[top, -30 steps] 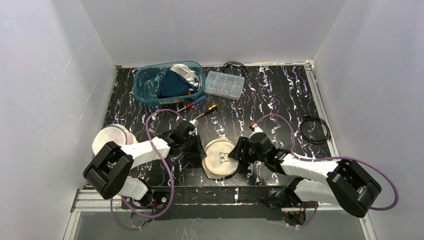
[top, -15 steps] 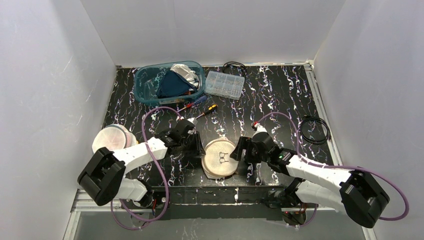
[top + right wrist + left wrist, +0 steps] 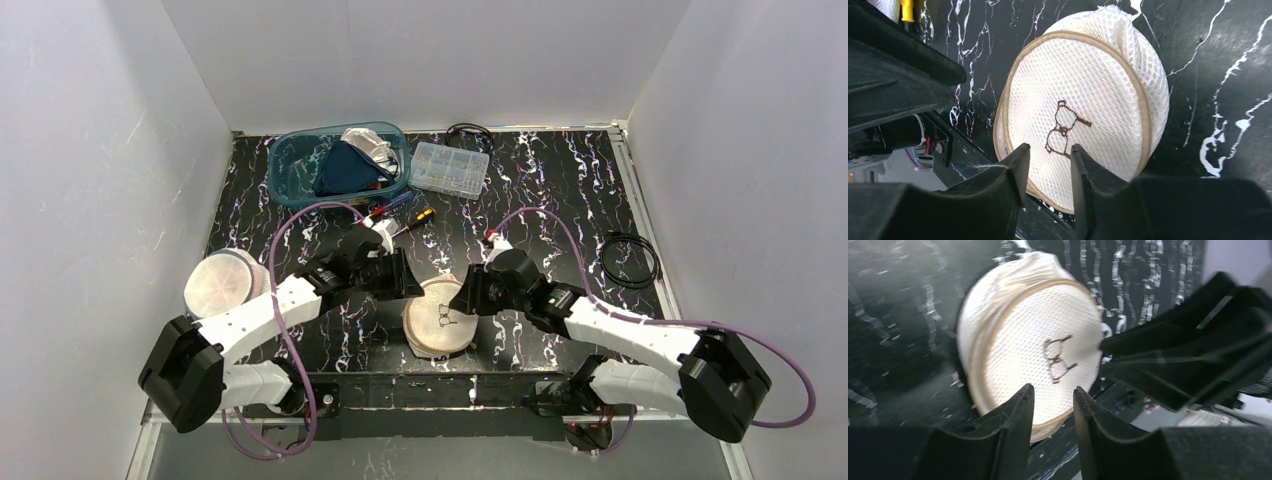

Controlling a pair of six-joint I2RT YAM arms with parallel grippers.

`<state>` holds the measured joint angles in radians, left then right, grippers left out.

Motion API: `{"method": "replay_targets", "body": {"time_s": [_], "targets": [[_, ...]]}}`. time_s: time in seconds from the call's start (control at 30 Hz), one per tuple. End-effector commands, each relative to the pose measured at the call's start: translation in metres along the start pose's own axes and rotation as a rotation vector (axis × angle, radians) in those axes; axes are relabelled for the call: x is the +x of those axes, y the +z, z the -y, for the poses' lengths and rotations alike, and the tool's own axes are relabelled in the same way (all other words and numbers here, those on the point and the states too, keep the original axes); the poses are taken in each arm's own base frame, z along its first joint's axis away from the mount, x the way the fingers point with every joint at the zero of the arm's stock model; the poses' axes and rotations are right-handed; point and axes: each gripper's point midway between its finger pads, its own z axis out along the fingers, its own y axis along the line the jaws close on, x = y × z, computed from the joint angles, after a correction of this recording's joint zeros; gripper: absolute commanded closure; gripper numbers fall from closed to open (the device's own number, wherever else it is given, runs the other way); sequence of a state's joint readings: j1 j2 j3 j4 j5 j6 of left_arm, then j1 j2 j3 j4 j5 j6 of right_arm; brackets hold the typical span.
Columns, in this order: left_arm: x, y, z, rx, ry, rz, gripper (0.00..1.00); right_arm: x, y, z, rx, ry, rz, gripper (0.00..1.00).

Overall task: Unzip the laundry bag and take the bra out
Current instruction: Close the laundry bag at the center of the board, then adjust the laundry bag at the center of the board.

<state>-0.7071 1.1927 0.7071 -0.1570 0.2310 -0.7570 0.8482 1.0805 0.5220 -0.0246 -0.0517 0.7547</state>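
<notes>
- While both arms reach inward in the top view, the bag (image 3: 438,320) lies flat at the near middle of the tabletop (image 3: 560,190), between the two claws.
- The left claw (image 3: 402,288) sits at the bag's far-left edge and the right claw (image 3: 463,299) at its far-right edge. From above I cannot tell whether either touches the bag or how the fingers stand.
- A white disc (image 3: 222,283) lies at the near left, well apart from the bag.
- A blue bin (image 3: 296,165) of cloth stands at the far left, with a clear box (image 3: 450,168) just to its right.
- Two screwdrivers (image 3: 405,215) lie between the bin and the bag, and a black cable (image 3: 628,262) is coiled at the right edge.
- In the left wrist view, the left claw (image 3: 1052,390) has its fingers (image 3: 1015,412) parted by a narrow gap and grips nothing.
- The bag (image 3: 1018,340) shows through and beyond that gap, blurred, with a brown emblem (image 3: 1058,359) on its mesh face. The right arm (image 3: 1193,355) is a dark shape beside it.
- In the right wrist view, the right claw (image 3: 1048,150) is likewise narrowly parted and grips nothing, its fingers (image 3: 1010,175) over the bag's near rim.
- The bag (image 3: 1098,95) is round white mesh with tan trim (image 3: 1144,115) around its face and the emblem (image 3: 1065,130) at the centre.
- The bra cannot be made out through the mesh.
</notes>
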Motion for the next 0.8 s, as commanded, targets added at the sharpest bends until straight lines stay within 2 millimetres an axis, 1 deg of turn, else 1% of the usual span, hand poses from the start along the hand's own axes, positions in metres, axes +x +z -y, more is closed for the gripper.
{"method": "replay_targets", "body": {"time_s": [0.0, 0.07, 0.1, 0.2, 0.27, 0.4, 0.47, 0.63, 0.77], "targets": [[0.003, 0.008, 0.044, 0.228, -0.002, -0.062, 0.73, -0.008, 0.012, -0.025, -0.077, -0.001, 0.018, 0.61], [0.008, 0.019, 0.036, 0.200, -0.010, -0.083, 0.82, -0.004, 0.019, -0.021, -0.049, 0.003, 0.010, 0.66], [0.010, 0.025, 0.028, 0.167, -0.015, -0.088, 0.86, -0.001, 0.022, -0.019, -0.033, 0.005, 0.009, 0.68], [0.015, 0.038, 0.007, 0.087, -0.028, -0.093, 0.91, 0.008, 0.031, -0.011, -0.005, 0.025, -0.006, 0.71], [0.020, 0.045, -0.008, 0.021, -0.039, -0.106, 0.92, 0.014, 0.037, -0.006, 0.007, 0.039, -0.020, 0.72], [0.028, 0.057, -0.033, -0.076, -0.052, -0.120, 0.94, 0.022, 0.046, 0.005, 0.053, 0.046, -0.028, 0.73], [0.038, 0.060, -0.047, -0.128, -0.063, -0.150, 0.95, 0.026, 0.049, 0.009, 0.067, 0.048, -0.038, 0.73], [0.047, 0.065, -0.067, -0.196, -0.069, -0.164, 0.96, 0.036, 0.052, 0.019, 0.098, 0.048, -0.061, 0.73], [0.047, 0.064, -0.081, -0.260, -0.050, -0.153, 0.96, 0.046, 0.055, 0.027, 0.114, 0.039, -0.079, 0.71]]}}
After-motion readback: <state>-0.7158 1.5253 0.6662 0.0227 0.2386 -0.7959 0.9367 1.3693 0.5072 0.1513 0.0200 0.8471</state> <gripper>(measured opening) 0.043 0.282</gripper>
